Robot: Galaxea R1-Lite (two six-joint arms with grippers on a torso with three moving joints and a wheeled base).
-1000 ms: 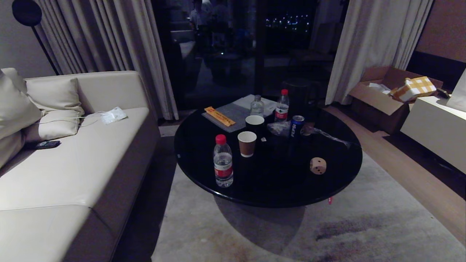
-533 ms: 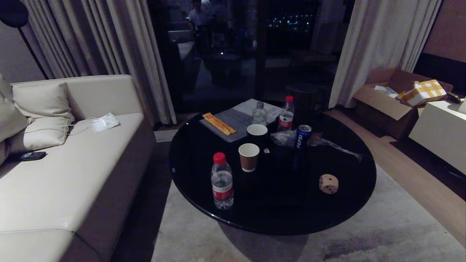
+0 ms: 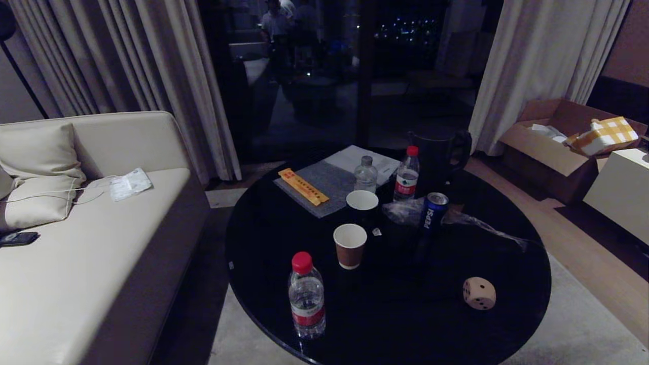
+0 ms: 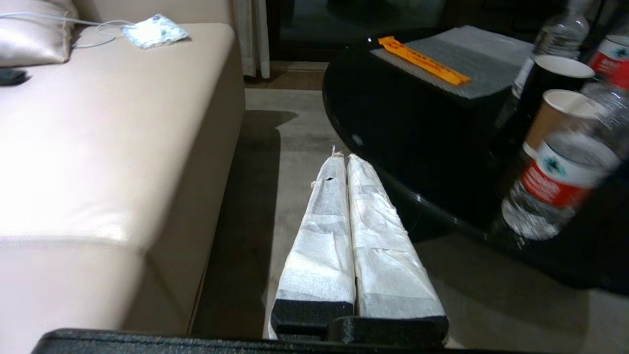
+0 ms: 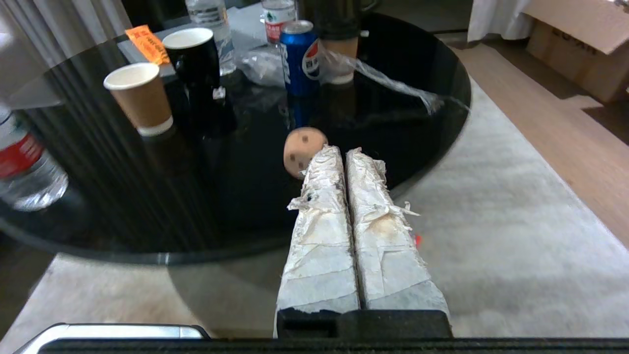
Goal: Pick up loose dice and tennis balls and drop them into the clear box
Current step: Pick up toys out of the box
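While both pincers, left (image 4: 342, 157) and right (image 5: 339, 150), sit pressed together, approach step; next: reach cream die (image 3: 479, 293), lower right on table (image 3: 263, 238).

The round table's (image 3: 253, 284) near edge is cut off; window figures perhaps people.

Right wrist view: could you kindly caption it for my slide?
Shut right gripper hovers off the black table's edge, cream die just beyond its fingertips.

A round black desk (image 3: 263, 253) carries water bottles (image 3: 306, 296), paper cups (image 3: 350, 245) and a Pepsi can (image 3: 434, 210); a beige sofa (image 3: 76, 263) stands alongside.
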